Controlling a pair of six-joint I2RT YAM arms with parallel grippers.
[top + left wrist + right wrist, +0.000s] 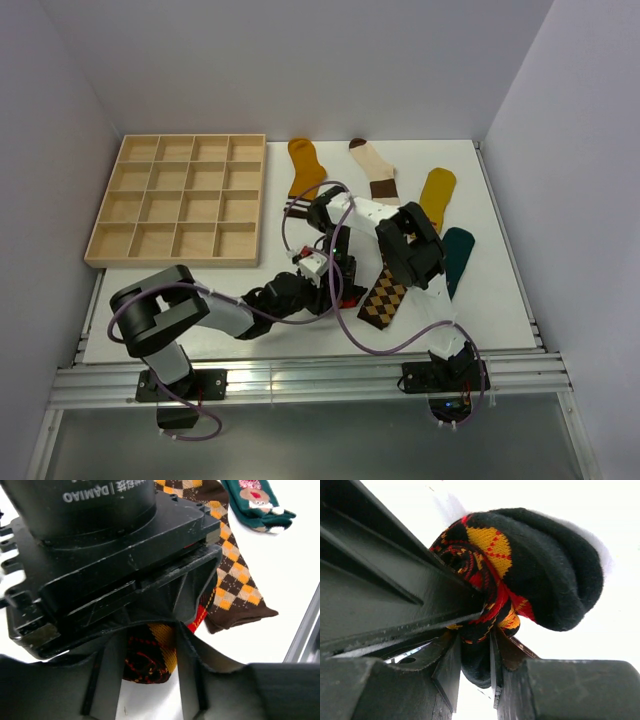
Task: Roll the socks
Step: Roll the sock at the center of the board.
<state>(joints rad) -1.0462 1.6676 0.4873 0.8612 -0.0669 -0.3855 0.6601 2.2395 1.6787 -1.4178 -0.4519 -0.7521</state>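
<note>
Black knit crossed with red and yellow diamonds: a rolled argyle sock (545, 570) is bunched between both grippers, over the white table (500, 310). White capitals reading "DAMIAO" run across the round black motor housing (85, 500) of the right arm, which fills much of the left wrist view. A second word beside them is cut off at the frame's edge.

The left gripper (147, 647) has its two dark fingers (187, 675) partly closed. The roll shows in the gap between them. The right gripper (472, 652) is nearly closed, its jaws pinching a fold of the same sock. The fat dark end of the roll bulges out past its fingertips, and one end shows a tight spiral of coloured layers.

Just beyond the left gripper, to its right, a brown and orange argyle sock (235, 580) lies flat. Farther on, a teal sock (255, 502) carries a small cartoon face with a red nose.

From above, well beyond both grippers, lie a mustard sock (305, 172) with a striped cuff, a cream sock (373, 170) with brown bands, and a yellow sock (437, 195). A wooden compartment tray (175, 200) sits well off to the grippers' left.
</note>
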